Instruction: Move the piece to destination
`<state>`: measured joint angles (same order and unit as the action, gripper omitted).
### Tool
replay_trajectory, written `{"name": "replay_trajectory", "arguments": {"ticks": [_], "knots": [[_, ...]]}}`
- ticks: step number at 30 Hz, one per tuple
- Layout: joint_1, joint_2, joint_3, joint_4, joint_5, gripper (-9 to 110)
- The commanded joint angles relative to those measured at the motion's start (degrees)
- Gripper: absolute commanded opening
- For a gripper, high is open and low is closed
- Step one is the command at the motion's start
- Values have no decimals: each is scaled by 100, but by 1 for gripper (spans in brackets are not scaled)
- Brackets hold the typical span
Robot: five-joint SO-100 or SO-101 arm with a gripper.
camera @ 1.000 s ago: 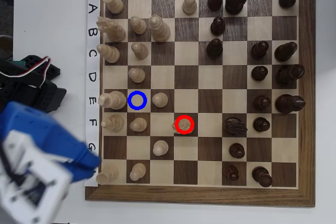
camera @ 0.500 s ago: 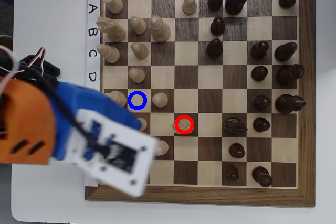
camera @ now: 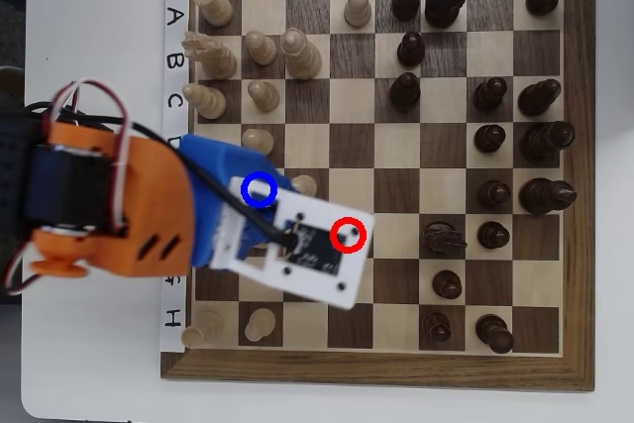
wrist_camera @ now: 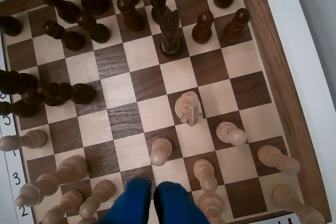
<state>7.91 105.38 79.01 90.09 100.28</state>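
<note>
Chessboard (camera: 580,195) squares under both drawn rings sit hidden beneath the arm (camera: 198,210).

Orange arm (camera: 99,210), blue wrist, white plate

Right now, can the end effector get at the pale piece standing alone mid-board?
Probably yes: the end effector hangs near the piece, and the squares beside it are bare, though one pale pawn stands close to the approach.

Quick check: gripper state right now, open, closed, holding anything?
Gripper: the wrist view shows its blue fingertips nearly together with only a thin gap, nothing between them. It hangs above the pale pieces; the overhead view hides the fingers under the arm.
</note>
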Motion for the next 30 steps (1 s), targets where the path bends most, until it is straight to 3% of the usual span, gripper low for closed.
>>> {"name": "replay_trajectory", "arguments": {"ticks": [1,30], "knots": [[-211,-70,536,-809,650,0],[70,-1169,536,-1740,360,18]]}}
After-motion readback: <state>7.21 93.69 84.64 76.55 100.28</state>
